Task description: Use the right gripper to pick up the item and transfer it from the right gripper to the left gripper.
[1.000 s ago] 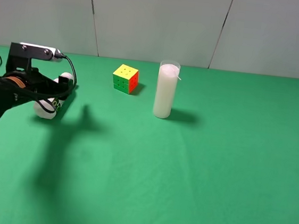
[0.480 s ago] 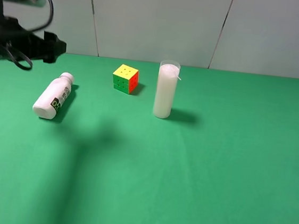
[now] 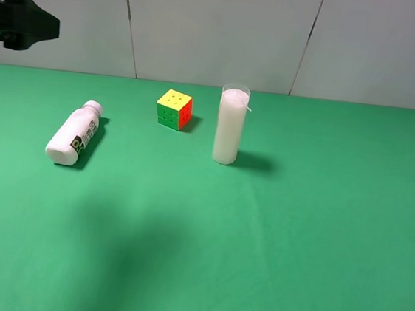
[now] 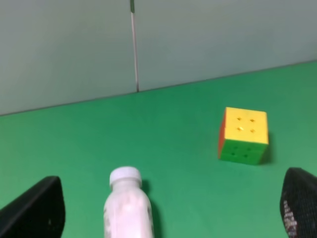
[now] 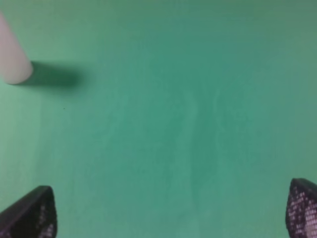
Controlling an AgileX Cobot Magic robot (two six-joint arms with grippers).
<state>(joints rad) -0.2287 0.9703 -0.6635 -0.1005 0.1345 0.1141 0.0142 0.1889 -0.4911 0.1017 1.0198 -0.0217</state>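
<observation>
Scanning the high view from its left edge, a black claw of the left hand (image 3: 24, 23) pokes in at the upper left, raised well above the green cloth counter (image 3: 273, 237). Its wrist view shows two dark fingertips at the lower corners, spread wide with nothing between them, so this hand is open.

Below it and a little to the right, at the left middle of the frame, lies the small white plastic bottle with a white screw cap and a green-and-black label (image 3: 72, 133). It rests on its side on the counter, long axis running from lower left to upper right, cap end toward the back wall. In the left wrist view the bottle (image 4: 127, 210) sits between the spread fingertips, cap away from the camera.

Further right stands the coloured puzzle cube with a yellow top (image 3: 174, 109), then the tall white candle in clear glass (image 3: 230, 125), upright and well apart from the bottle.

The right hand (image 5: 173, 210) is out of the high view. Its wrist view shows fingertips spread wide over bare counter, with only the candle's base at the upper left. So the bottle lies far to the left of the right hand, beyond candle and cube; the left hand is much nearer.

No containers hold anything.
</observation>
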